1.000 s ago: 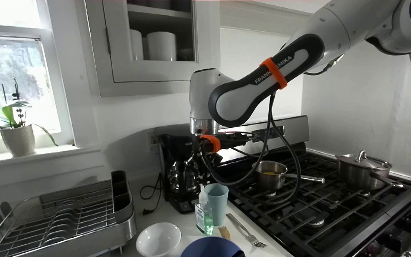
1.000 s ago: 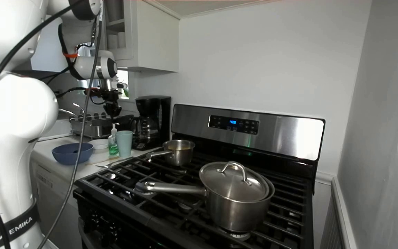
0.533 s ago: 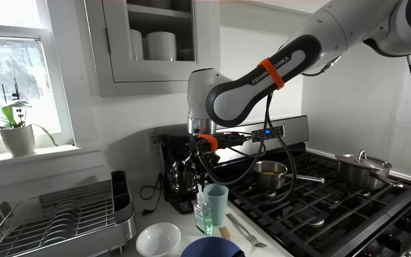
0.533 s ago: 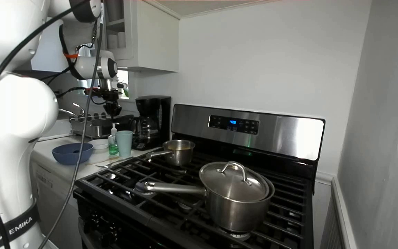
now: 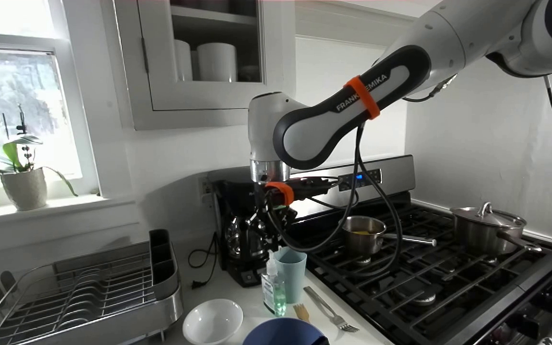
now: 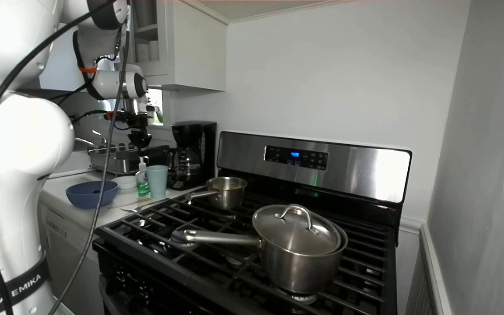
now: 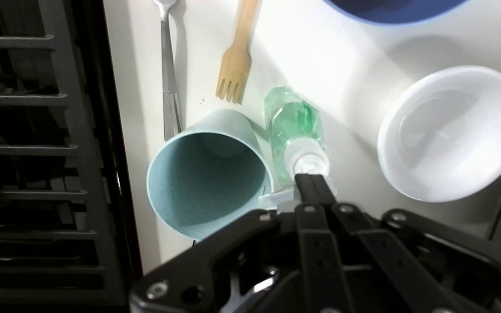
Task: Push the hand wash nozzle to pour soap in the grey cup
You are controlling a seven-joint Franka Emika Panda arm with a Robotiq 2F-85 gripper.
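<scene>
Black two-finger gripper (image 7: pixel 311 177) poised at translucent plastic pump nozzle (image 7: pixel 276 199), beside pale blue-grey tapered cup (image 7: pixel 202 184): lining-up looks done, press and pour left, far as I can judge.
Fingers (image 7: pixel 305 187) meet flush, no gap, nothing held; can't tell if they touch the nozzle. Nozzle points toward the cup's round rim, tip clearance unclear; nothing poured shows inside. Under the nozzle, clear angular bottle of green liquid (image 7: pixel 296 117) stands on smooth white counter (image 7: pixel 328 56), just beside the cup, which is matte and smooth. Then flat pale wooden fork (image 7: pixel 235 61), slim shiny steel fork (image 7: pixel 168 69), glossy white rounded bowl (image 7: pixel 452 134), blue round bowl (image 7: pixel 394 11). Farther off, in an exterior view, small steel saucepan (image 6: pixel 226 200) with straight handle sits on black barred grates (image 7: pixel 24 150).
</scene>
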